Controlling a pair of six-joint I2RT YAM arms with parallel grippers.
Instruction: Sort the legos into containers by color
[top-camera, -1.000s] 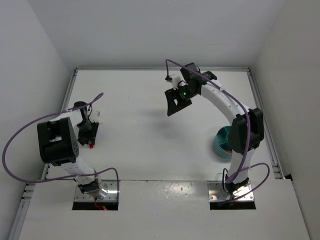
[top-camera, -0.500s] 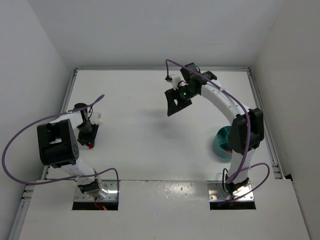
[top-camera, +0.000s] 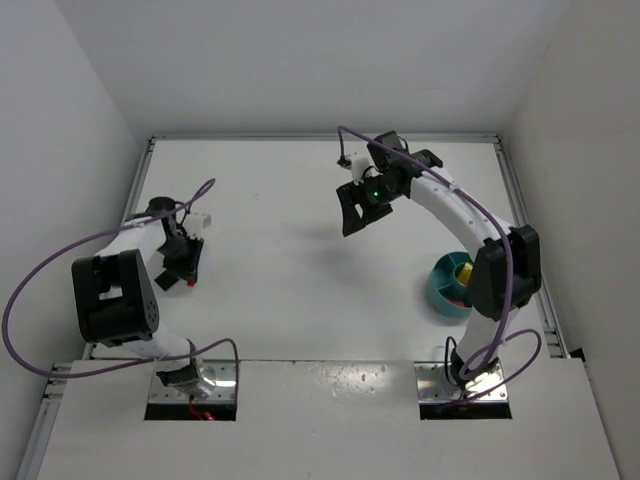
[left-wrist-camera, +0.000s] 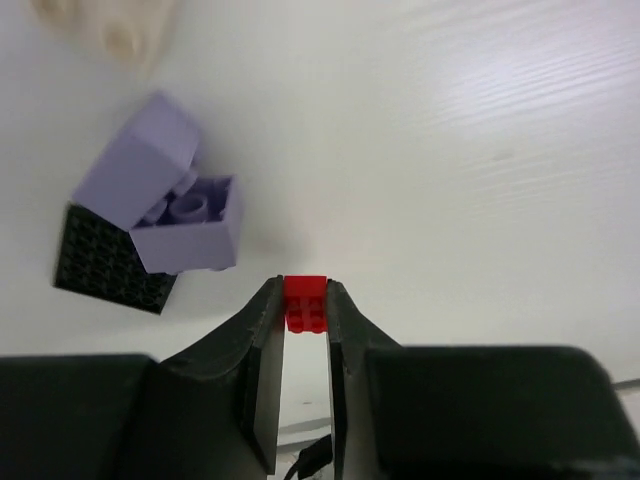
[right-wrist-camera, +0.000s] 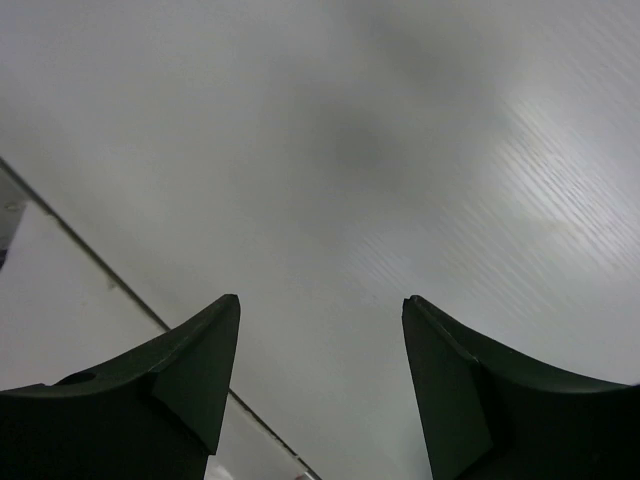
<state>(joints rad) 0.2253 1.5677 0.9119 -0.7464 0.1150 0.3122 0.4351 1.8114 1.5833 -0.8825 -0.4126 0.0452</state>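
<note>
White tabletop (top-camera: 300, 260) boxed in by plain white walls, nothing fancy. The main action is on the left side: a tiny red lego (left-wrist-camera: 306, 310) is pinched between the fingertips of the left gripper (left-wrist-camera: 304, 292), jaws squeezed down snug on both sides of it, right at table level. I can't tell whether the brick is touching the surface or is just off it.

Just beyond that, in the left wrist view, there's a small cluster of legos. Two lavender bricks sit touching each other, one tilted with a smooth face showing (left-wrist-camera: 140, 165) and one showing a round stud or socket (left-wrist-camera: 190, 225). A black brick (left-wrist-camera: 105, 265) is tucked against them on the left. A cream-white piece (left-wrist-camera: 110, 25) sits up at the top edge, too blurry to say much about.

From the top camera the whole pile is mostly hidden under the left arm near the left edge of the table.

Way over on the right, near that arm's base, is the teal bowl (top-camera: 440, 285), half covered by the arm, with something yellow (top-camera: 464, 270) in one compartment.

The right gripper (right-wrist-camera: 321, 300) hangs over the far middle of the table, fingers spread wide with nothing between them, just bare white surface underneath.
</note>
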